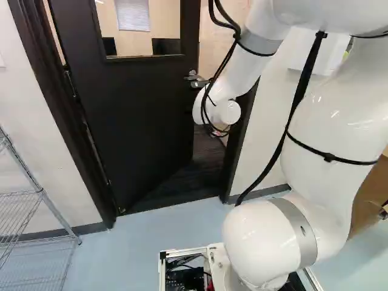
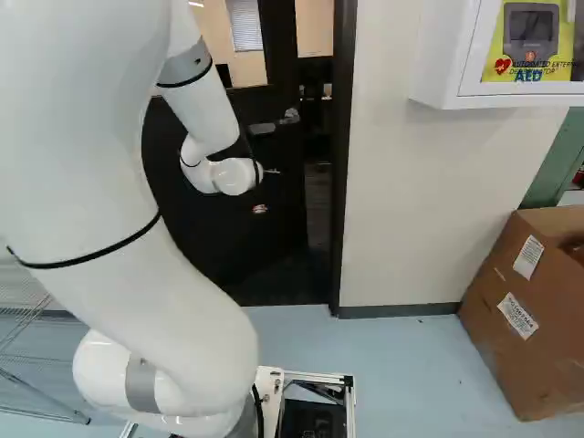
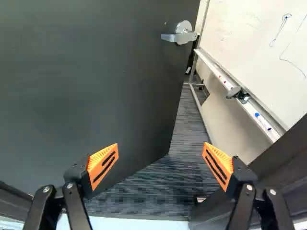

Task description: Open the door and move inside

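Note:
The black door (image 1: 136, 109) stands partly open, swung inward from its hinges at the left of the left base view. Its silver lever handle (image 1: 196, 80) lies just beyond my wrist there. My gripper (image 1: 219, 129) is mostly hidden at the arm's end, by the opening. In the wrist view the gripper (image 3: 160, 165) is open with nothing between its fingers. Ahead of one finger is the door panel (image 3: 96, 81), with the handle (image 3: 180, 34) farther off near its free edge. The doorway's dark carpet (image 3: 163, 182) shows between and beyond the fingers.
The door frame (image 2: 343, 182) borders the opening, close beside one finger in the wrist view. Past it stands a whiteboard (image 3: 259, 43) with a marker tray. A wire shelf (image 1: 36, 206) stands left; a wall cabinet (image 2: 447, 55) and cardboard box (image 2: 520, 310) are right.

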### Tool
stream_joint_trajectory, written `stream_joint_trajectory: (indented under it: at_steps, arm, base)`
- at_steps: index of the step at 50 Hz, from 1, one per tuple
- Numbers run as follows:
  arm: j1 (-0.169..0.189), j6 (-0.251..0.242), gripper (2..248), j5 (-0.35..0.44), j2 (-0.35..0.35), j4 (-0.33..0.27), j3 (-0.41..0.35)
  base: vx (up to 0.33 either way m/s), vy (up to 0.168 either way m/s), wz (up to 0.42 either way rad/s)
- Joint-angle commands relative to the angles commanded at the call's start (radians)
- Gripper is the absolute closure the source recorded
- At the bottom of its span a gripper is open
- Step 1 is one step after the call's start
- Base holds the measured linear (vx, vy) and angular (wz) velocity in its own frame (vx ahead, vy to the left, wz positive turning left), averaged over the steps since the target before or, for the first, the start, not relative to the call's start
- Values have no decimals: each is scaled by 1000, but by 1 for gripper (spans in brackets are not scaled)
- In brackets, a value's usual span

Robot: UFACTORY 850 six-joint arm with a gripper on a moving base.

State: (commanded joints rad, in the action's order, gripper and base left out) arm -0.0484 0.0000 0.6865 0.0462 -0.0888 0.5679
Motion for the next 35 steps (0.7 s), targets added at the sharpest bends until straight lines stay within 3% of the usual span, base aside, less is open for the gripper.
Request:
stream_joint_trajectory:
  at_steps: [20,35]
  arm:
    - [35,0,3,0,-99,-4,-100]
    - [41,0,3,0,-113,-4,-114]
  base:
    - [0,0,0]
    - [0,0,0]
